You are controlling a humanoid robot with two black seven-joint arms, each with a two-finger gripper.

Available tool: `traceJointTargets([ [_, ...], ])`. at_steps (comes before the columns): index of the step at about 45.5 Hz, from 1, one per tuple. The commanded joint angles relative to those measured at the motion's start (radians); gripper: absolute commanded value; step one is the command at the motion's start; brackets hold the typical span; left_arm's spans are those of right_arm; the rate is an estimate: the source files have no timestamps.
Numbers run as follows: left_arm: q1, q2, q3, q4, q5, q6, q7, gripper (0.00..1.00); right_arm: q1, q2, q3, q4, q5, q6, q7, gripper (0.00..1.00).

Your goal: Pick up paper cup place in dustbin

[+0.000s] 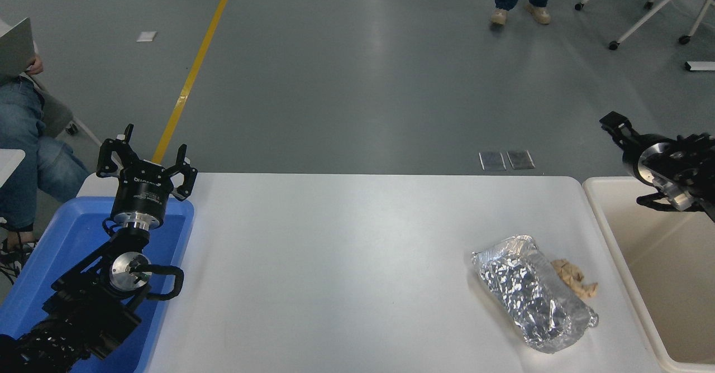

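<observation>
i am the robot at a white desk (346, 261). my right gripper (614, 123) hangs above the far right corner, over the far rim of the bin (614, 233) that stands against the desk's right edge. only one finger shows, so i cannot tell how wide my jaws are; nothing is visibly in them. the cup is not in sight on the desk; i judge it lies in the bin, below the part i can see. to finish well, i should lift clear of the rim, avoiding the foil bag (533, 295) near the right edge. my left gripper (146, 163) is parked open and empty at the far left corner, over the tray (33, 272).
</observation>
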Motion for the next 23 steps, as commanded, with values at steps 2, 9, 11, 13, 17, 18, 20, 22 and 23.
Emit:
traceJointTargets([
  [2,0.001,0.000,0.001,0.000,0.000,0.000,0.000,0.99,0.305,0.082,-0.093,0.227,-0.116,0.230,0.000,1.00],
  [9,0.001,0.000,0.001,0.000,0.000,0.000,0.000,0.99,0.437,0.081,-0.124,0.386,-0.155,0.342,-0.001,1.00],
  [11,0.001,0.000,0.001,0.000,0.000,0.000,0.000,0.99,0.469,0.078,-0.145,0.446,-0.158,0.359,-0.001,1.00],
  [13,0.001,0.000,0.001,0.000,0.000,0.000,0.000,0.99,0.501,0.075,-0.170,0.514,-0.158,0.370,-0.001,1.00],
  [17,0.001,0.000,0.001,0.000,0.000,0.000,0.000,0.99,0.569,0.070,-0.218,0.653,-0.158,0.402,-0.001,1.00],
  [18,0.001,0.000,0.001,0.000,0.000,0.000,0.000,0.99,0.583,0.067,-0.224,0.684,-0.158,0.411,-0.001,1.00],
  [20,0.001,0.000,0.001,0.000,0.000,0.000,0.000,0.99,0.603,0.067,-0.228,0.735,-0.159,0.428,-0.001,1.00],
  [22,0.001,0.000,0.001,0.000,0.000,0.000,0.000,0.99,0.615,0.067,-0.232,0.770,-0.159,0.436,-0.001,1.00],
  [23,0.001,0.000,0.001,0.000,0.000,0.000,0.000,0.99,0.618,0.067,-0.233,0.782,-0.159,0.437,-0.001,1.00],
])
